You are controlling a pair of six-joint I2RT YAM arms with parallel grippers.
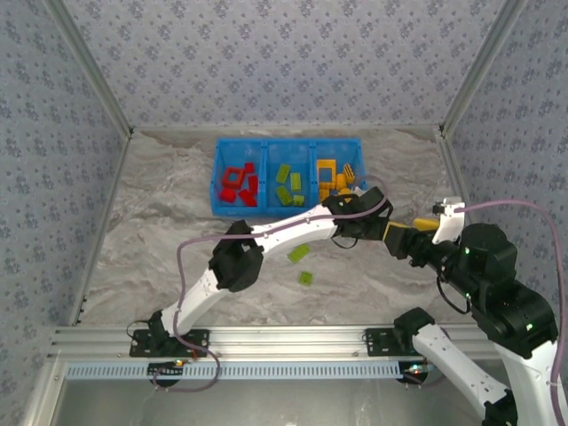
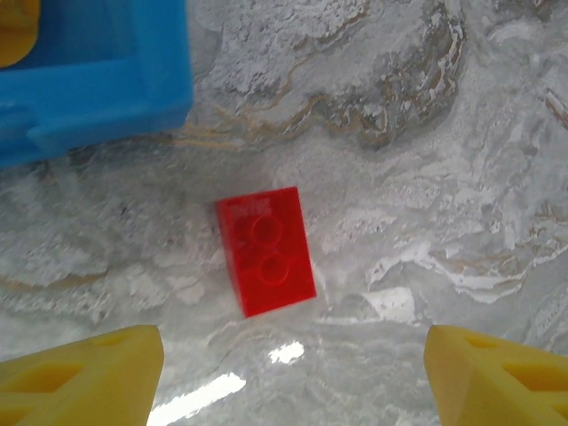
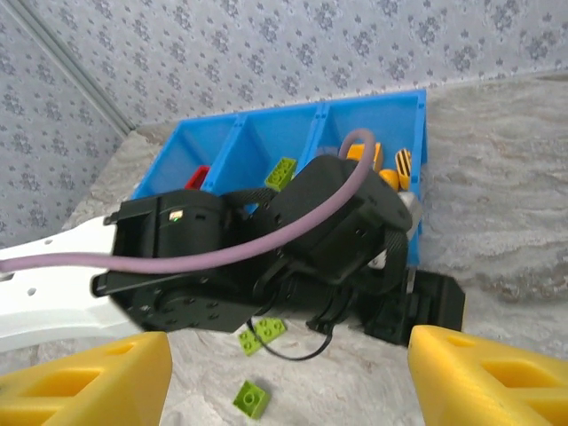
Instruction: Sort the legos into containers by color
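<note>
Left gripper (image 2: 293,382) stands wide and empty, red brick (image 2: 265,251) just ahead between its fingers; we judge pickup next: lower, close. Right gripper (image 3: 288,377) likewise spread, empty.

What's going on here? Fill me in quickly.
Two robot arms are sorting legos by color into a blue bin; red, green and orange-yellow pieces already lie in separate compartments. The left gripper hangs open over a loose red brick on the table by the bin's corner, not gripping it. The right gripper is open and empty. One green brick and another lie loose on the table.
</note>
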